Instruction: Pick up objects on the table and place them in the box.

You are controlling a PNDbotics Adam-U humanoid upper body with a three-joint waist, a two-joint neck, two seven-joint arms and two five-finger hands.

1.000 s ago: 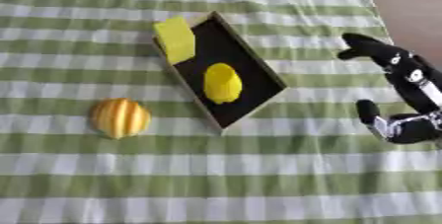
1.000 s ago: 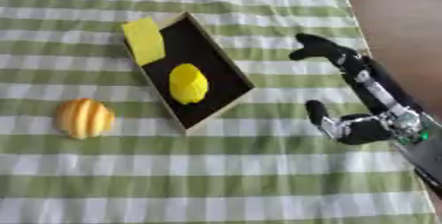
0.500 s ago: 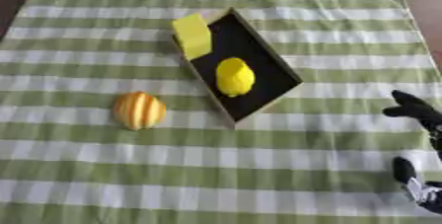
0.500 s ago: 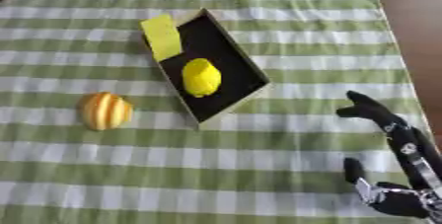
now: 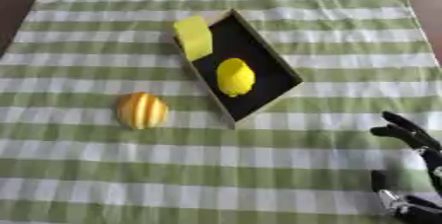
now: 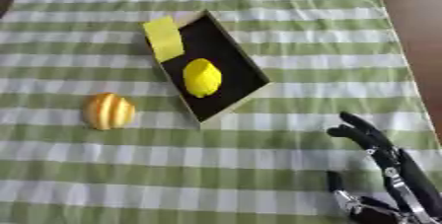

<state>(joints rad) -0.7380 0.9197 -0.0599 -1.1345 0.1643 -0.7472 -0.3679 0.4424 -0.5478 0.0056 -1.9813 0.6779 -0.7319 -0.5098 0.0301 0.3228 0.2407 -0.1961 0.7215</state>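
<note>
Green-checked cloth (image 5: 103, 178) carries our box (image 5: 280, 72), holding a yellow scalloped piece and yellow block (image 5: 193, 37). Our right hand (image 6: 384, 168) hangs spread, empty; we read no writing.

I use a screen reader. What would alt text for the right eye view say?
A black box on a green checked cloth holds a yellow scalloped piece and a yellow block; a golden-brown ridged bread roll lies left of it. The robot's right hand hovers open at lower right.

Box (image 5: 275, 67) mid-desk (image 5: 216, 178), yellow scalloped piece inside, block (image 5: 193, 37) at its far-left end; ridged bread roll left, robot hand (image 6: 384, 178) near-right.
</note>
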